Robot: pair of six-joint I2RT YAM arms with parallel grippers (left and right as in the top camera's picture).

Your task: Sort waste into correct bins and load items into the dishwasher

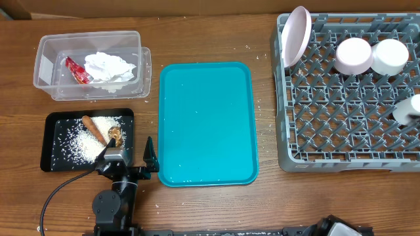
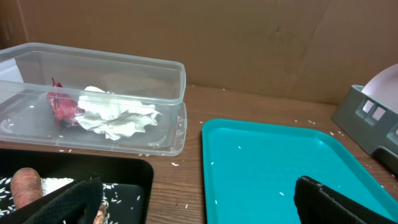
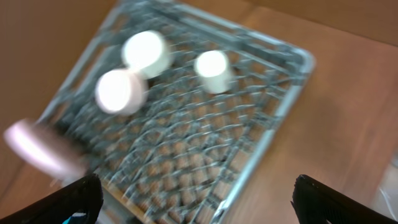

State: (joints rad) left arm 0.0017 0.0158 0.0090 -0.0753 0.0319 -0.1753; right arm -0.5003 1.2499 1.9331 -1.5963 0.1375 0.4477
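dish rack [image 1: 341, 162] under right gripper [image 3: 193, 199], plate [image 1: 295, 36] on edge | teal tray [image 1: 207, 124] ahead of left gripper [image 1: 130, 157], long axis pointing away | black tray [image 1: 46, 141] beside its left finger, carrot [image 1: 93, 127] diagonal | both grippers wide open, empty | wooden table [image 1: 210, 33], cardboard wall [image 2: 249, 37] behind

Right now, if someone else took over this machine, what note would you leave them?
Both open and empty: left gripper between black tray and teal tray, right gripper facing the rack.
The tub holds napkin and wrapper.
The black tray holds rice, carrot and lump.
The rack holds plate, bowl, cup and another white piece.
Left: probably only stray rice on the table.
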